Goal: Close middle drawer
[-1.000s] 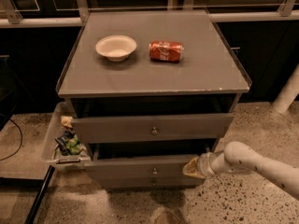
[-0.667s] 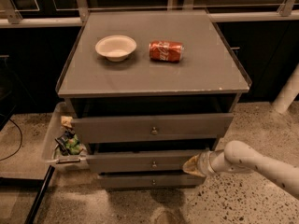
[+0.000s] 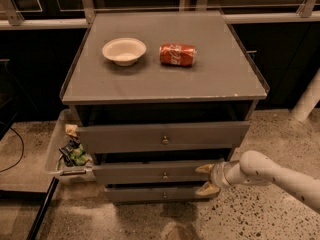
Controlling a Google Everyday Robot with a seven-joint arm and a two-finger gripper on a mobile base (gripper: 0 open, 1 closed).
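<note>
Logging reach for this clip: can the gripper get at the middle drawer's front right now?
Probably yes. The gripper is at the right end of the middle drawer front, nothing between them; the top drawer juts out above without blocking.

White bowl (image 3: 124,50) beside a toppled red soda can (image 3: 178,54) on cabinet top (image 3: 165,86)

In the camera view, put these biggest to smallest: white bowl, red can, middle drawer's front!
1. The middle drawer front, widest by far.
2. The white bowl.
3. The red can, only slightly smaller than the bowl beside it.
The end effector, fingers open, is at the drawer's right end.
</note>
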